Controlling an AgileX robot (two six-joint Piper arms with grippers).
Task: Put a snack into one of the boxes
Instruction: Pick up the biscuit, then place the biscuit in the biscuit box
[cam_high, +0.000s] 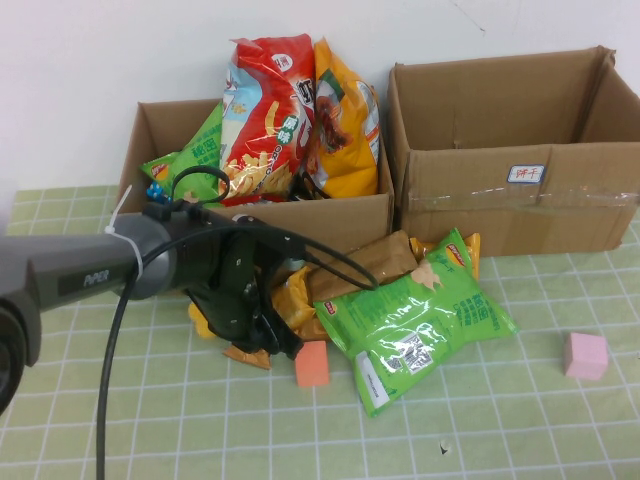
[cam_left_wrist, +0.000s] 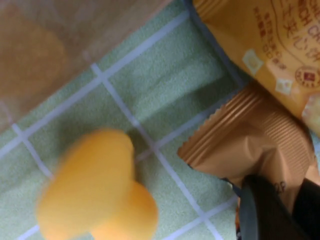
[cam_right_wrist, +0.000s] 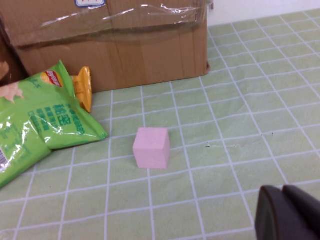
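High view: I have the left gripper (cam_high: 262, 335) low at the snack pile's nine o'clock edge, jaws closed on something. The brown cardboard boxes sit at twelve o'clock: the narrower box (cam_high: 330, 213) full of bags, the wider taped box (cam_high: 520, 190) beside it. Right gripper (cam_right_wrist: 290, 212) hovers near the pink cube (cam_right_wrist: 151, 147), shut and empty

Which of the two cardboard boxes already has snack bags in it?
The narrower box on the robot's left, behind the left gripper: red, orange and green bags stick out of it. The wider taped box shows none. The right gripper is near the pink cube.
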